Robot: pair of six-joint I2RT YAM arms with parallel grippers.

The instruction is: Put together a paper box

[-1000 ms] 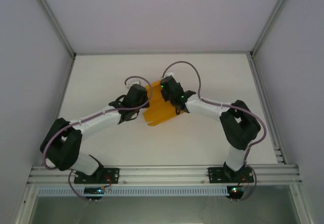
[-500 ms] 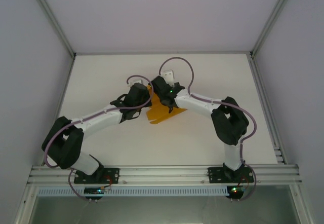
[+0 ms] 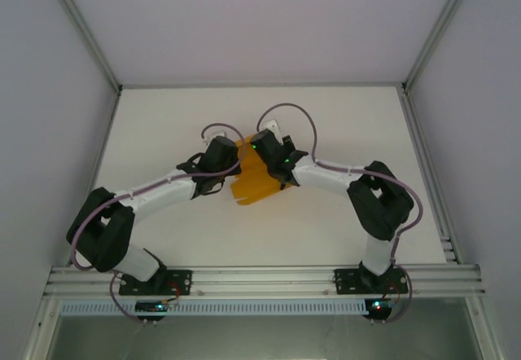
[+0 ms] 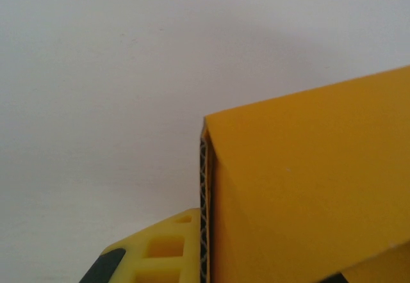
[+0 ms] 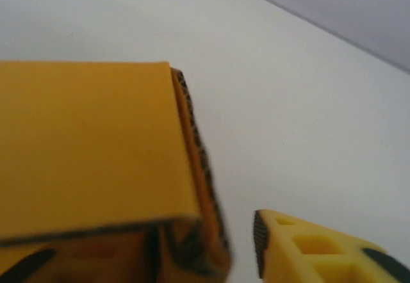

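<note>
Paper box [image 3: 254, 179] stands part-folded mid-tabletop [image 3: 163, 124], between my arms. My left end effector [image 4: 259, 267] pinches one wall. My right end effector [image 5: 173, 257] is spread around another, one finger clear of the card. A lopsided squeeze could crease the wall or skid the box.

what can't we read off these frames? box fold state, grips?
- Top view: the left arm and right arm cover much of the box; its flaps and fold state are hidden.
- Left wrist view: the box hides one finger of the left end effector; grip unconfirmed.
- Right wrist view: blurred near the box; the bottom edge cuts off the right end effector, one finger mostly under the box.
</note>
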